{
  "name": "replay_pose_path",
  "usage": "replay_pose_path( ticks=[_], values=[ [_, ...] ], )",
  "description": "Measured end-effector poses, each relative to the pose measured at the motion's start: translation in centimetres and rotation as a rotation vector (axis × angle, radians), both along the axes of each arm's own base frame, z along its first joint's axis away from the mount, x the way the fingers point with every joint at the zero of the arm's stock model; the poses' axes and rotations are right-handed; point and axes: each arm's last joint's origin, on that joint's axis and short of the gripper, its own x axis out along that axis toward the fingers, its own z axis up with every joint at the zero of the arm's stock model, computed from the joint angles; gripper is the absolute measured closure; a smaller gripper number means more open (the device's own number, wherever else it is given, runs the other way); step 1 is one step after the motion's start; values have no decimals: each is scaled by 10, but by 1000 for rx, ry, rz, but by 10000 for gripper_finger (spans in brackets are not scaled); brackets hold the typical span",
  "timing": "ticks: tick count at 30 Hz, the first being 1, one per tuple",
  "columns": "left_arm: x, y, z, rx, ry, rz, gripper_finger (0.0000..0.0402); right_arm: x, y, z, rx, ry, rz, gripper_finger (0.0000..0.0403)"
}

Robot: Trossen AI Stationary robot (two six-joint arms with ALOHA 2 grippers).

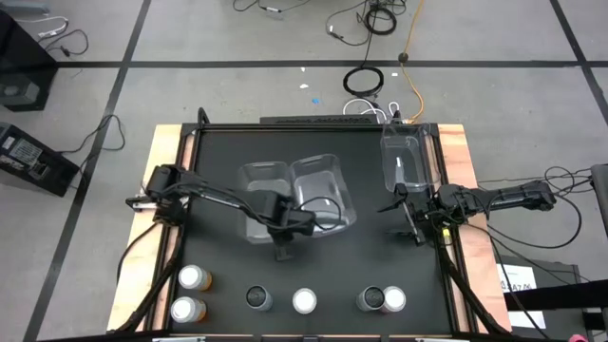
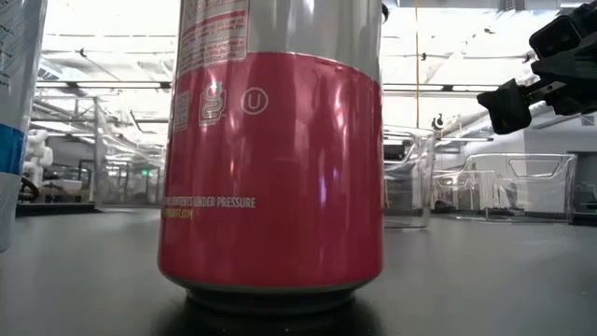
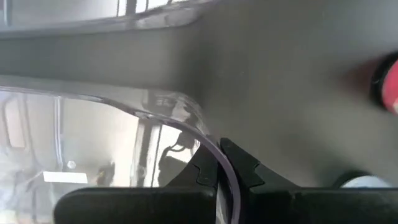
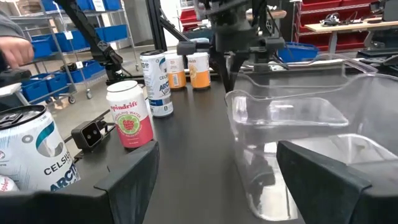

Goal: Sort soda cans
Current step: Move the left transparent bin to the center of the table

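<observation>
Soda cans (image 1: 304, 300), all 6, wait in your front row while left gripper (image 1: 302, 225) pinches clear bin (image 1: 328, 180) rim to reposition it, right gripper (image 1: 407, 211) spread wide, empty.

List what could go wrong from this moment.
1. The left gripper is shut on the thin rim of a clear rectangular plastic bin; the rim may slip out.
2. That bin touches a second clear bin, so dragging it could shove the neighbour.
3. The open right gripper hangs close beside the upright clear bin and might topple it.

Three clear plastic bins (image 1: 323, 190) sit on the black table (image 1: 218, 152), with cables (image 1: 380, 19) on the floor beyond.
</observation>
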Motion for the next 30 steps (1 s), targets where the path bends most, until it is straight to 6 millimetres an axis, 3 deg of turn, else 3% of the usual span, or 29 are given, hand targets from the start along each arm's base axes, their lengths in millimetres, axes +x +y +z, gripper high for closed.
replay_pose_path(
  ticks=[13, 30],
  values=[
    [8, 3, -15, 32, 42, -17, 392, 0, 0, 0, 0, 0, 0, 85],
    [7, 2, -16, 14, 58, -29, 254, 0, 0, 0, 0, 1, 0, 85]
  ],
)
